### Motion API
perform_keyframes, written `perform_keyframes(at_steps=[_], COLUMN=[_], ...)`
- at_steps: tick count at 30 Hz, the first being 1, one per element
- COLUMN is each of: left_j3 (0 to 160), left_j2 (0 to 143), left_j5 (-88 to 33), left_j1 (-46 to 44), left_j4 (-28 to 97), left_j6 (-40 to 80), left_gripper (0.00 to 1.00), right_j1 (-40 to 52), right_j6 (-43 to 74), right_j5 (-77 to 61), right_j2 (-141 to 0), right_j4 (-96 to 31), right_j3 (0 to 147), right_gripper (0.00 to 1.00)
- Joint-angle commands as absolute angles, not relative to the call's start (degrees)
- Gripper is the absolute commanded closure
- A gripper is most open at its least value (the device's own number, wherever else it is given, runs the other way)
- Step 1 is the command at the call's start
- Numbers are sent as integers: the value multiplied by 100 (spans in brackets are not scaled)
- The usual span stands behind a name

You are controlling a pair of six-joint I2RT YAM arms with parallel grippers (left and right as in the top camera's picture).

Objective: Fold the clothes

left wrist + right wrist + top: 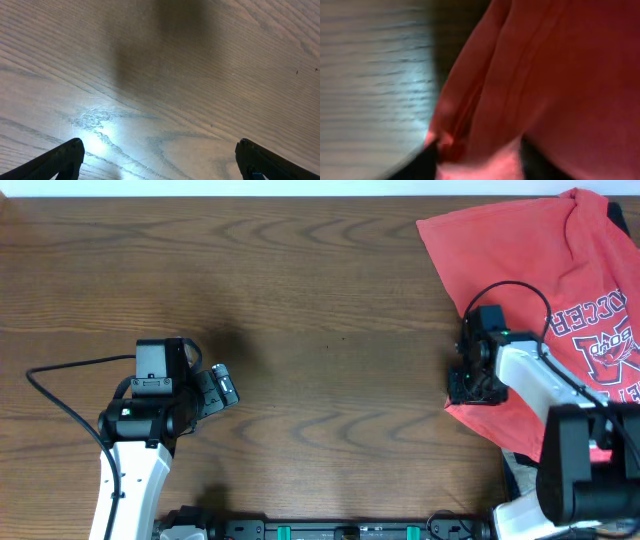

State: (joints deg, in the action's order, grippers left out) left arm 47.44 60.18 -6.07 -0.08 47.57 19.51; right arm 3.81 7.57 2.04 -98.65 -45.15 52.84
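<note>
Shirt (540, 270) edge sits between right tool (480, 162) tips, not yet pinched; left tool (160, 160) gapes over table (300, 300).

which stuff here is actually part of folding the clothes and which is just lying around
For the job: orange-red T-shirt; right gripper, jaws closing on its edge; left gripper, open above the table.
Just there: wooden table; black cable by the left arm.

White arms (135, 475); black cables (62, 408) — black end effectors (218, 390).
</note>
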Motion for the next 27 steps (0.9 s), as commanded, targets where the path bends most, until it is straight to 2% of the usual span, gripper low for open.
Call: perform_keyframes(at_steps=[1, 6, 10, 17, 21, 27], left_j3=[4829, 4829, 4829, 4829, 4829, 4829], left_j2=[6034, 6034, 6034, 6034, 6034, 6034], left_j5=[-650, -714, -714, -711, -714, -711], left_j1=[-19, -21, -21, -19, -19, -19], left_j4=[4772, 4772, 4772, 4770, 4770, 4764], left_j6=[1940, 1944, 1942, 1944, 1942, 1942], left_gripper=[2, 2, 2, 2, 2, 2], right_j1=[443, 440, 443, 676, 1365, 3190], right_j6=[1081, 1160, 1070, 357, 364, 871], right_j5=[362, 141, -34, -1881, -2700, -3000], right_j2=[-10022, -9784, -9271, -8571, -8475, -8814], right_j4=[-4477, -4869, -5616, -6139, -6108, -5308], right_j3=[5330, 5546, 6410, 7985, 8066, 8051], right_gripper=[99, 99, 99, 99, 99, 99])
